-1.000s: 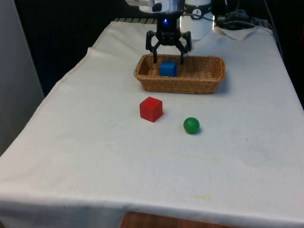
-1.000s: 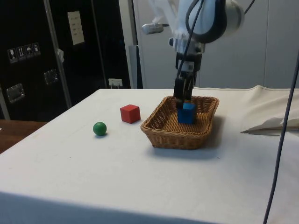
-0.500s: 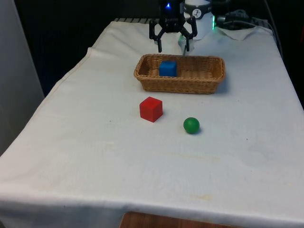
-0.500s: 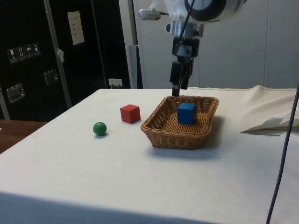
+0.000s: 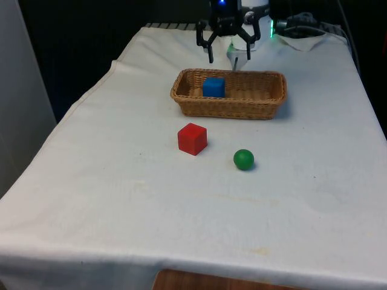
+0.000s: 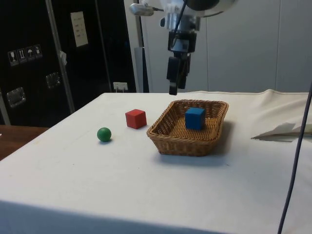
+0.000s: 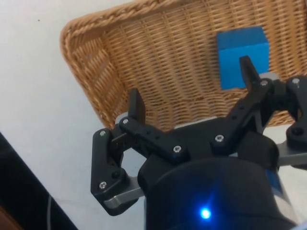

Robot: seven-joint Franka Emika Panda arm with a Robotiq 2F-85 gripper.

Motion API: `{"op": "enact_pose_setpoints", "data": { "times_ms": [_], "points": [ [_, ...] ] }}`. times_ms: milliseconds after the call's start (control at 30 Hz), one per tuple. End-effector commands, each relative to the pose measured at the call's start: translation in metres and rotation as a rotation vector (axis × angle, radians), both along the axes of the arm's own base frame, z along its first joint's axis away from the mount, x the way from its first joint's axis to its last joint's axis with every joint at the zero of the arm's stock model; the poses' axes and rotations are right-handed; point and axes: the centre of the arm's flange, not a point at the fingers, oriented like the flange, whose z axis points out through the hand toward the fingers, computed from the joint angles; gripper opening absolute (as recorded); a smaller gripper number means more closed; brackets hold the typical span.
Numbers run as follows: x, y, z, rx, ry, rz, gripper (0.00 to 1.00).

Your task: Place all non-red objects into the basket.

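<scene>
Jaws spread empty above one basket (image 5: 260, 104) holding one blue cube (image 5: 213, 87); one red cube (image 5: 192, 138), one green ball (image 5: 243, 159) outside.

white cloth (image 5: 121, 199) spread over the whole table, hanging off the near edge, lightly creased. dark cabinets (image 6: 58, 53) behind, with a pale label on one door. crumpled white fabric (image 6: 285, 127) lying on the cloth.

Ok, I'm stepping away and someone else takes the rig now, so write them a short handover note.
End effector: open, holding nothing, raised above the wicker basket's far rim.
Blue cube: inside the basket, at the end towards the front view's left. Done.
Green ball: on the cloth, in front of the basket. To be put in.
Red cube: on the cloth beside the ball. Leave it.
</scene>
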Motion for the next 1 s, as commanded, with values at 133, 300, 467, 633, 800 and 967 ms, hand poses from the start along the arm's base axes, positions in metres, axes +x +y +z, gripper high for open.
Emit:
{"op": "enact_pose_setpoints", "data": {
  "times_ms": [133,300,467,633,800,967],
  "points": [
    [0.013,0.009,0.009,0.008,0.012,0.027,1.00],
    [0.023,0.014,0.013,0.008,0.018,0.043,1.00],
    [0.030,0.017,0.017,0.003,0.016,0.055,1.00],
    [0.042,0.028,0.020,0.004,0.026,0.072,1.00],
    [0.051,0.036,0.023,0.003,0.028,0.087,1.00],
    [0.062,0.044,0.023,0.000,0.032,0.098,1.00]
  ]
}}
